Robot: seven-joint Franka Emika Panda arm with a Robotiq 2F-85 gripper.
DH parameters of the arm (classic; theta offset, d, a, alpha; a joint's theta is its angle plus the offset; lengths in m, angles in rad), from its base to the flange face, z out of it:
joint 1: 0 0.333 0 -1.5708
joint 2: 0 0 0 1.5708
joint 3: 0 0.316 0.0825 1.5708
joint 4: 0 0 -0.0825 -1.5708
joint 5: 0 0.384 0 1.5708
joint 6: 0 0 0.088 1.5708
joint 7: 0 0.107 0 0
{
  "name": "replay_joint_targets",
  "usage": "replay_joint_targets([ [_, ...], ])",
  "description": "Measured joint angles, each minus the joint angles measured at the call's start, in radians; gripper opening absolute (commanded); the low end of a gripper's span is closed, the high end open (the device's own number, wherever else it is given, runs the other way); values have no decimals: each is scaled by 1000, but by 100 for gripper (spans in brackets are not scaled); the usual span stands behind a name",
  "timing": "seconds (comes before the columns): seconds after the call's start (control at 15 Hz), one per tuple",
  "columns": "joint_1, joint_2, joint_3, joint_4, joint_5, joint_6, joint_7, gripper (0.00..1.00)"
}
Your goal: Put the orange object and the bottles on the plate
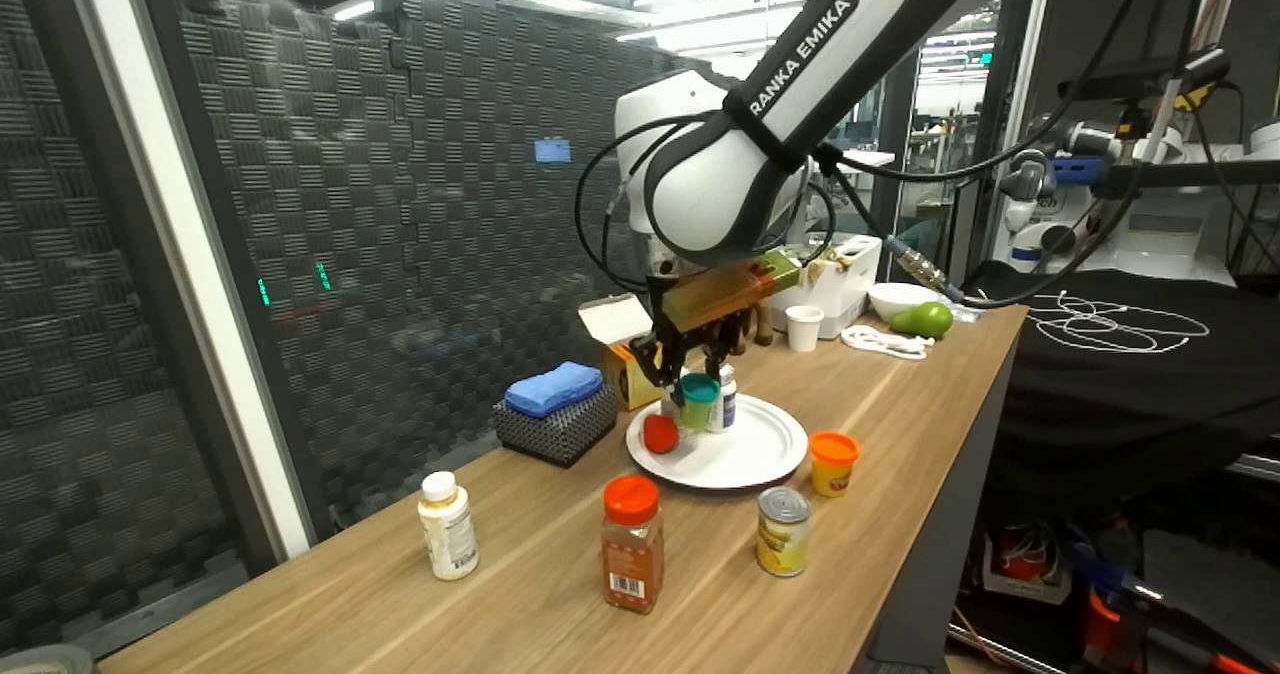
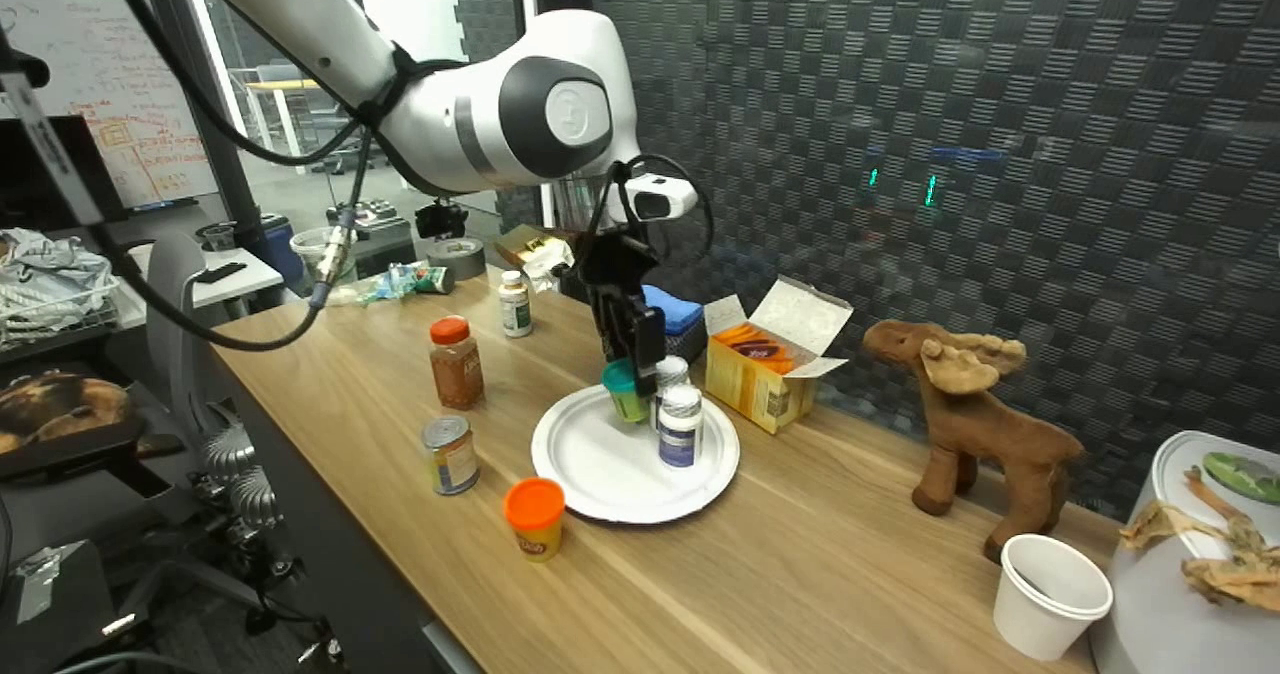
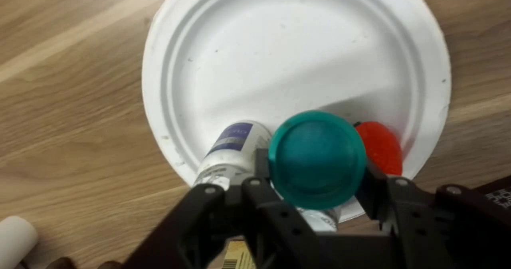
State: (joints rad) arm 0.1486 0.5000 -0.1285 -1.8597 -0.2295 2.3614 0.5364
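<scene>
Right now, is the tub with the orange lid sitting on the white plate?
No, the orange-lidded tub stands on the wooden table, beside the white plate.

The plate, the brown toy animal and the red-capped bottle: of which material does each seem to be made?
Plate: matte, probably moulded fibre or paper, from its pressed rim grooves; perhaps plastic.
Toy animal: likely plush fabric, its surface dull and puffy.
Red-capped bottle: glossy, probably clear plastic, maybe glass; reddish contents seem to show through.

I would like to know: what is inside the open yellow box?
In an exterior view, what look like orange packets show in the box; anything below the top ones is covered.
</scene>
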Motion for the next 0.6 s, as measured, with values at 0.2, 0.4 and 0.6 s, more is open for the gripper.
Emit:
replay_joint_targets([
  [0.2,-12,6,-12,-1,-43,24,-71,27],
  [0.4,-24,6,-7,-1,-43,34,-180,27],
  [0.6,-40,6,12,-13,-43,66,-289,27],
])
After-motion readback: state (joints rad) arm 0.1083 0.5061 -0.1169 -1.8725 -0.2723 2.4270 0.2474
